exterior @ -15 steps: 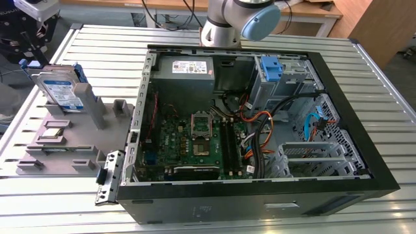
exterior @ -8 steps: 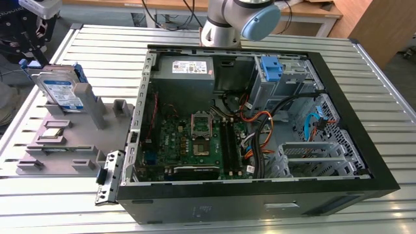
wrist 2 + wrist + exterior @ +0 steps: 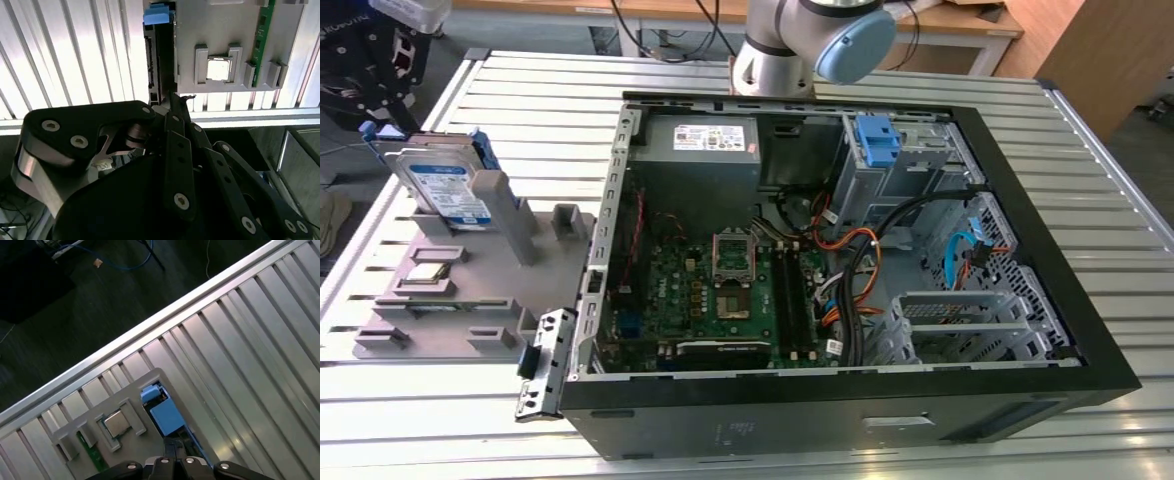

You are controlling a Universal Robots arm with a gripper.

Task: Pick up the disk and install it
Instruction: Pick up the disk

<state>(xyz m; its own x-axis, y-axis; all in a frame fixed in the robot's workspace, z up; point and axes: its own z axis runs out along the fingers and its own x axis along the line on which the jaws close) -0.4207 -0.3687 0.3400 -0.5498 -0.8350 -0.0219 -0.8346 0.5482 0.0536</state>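
My tool, clenched on nothing, hangs clear above the ribbed metal table, its tips in line with the thin edge of the silver hard drive in a blue plastic caddy, which stands upright in the grey plastic holder at the exterior view's left, with open slats between it and the open black computer case.

We see the disk edge-on at the grey fixture's side in the second wrist view. Its label face is turned away and its near end is covered by the gripper. The fixture's far part runs off the frame. In the exterior view the arm, right over the disk in the fixture, is cut off above its joint.
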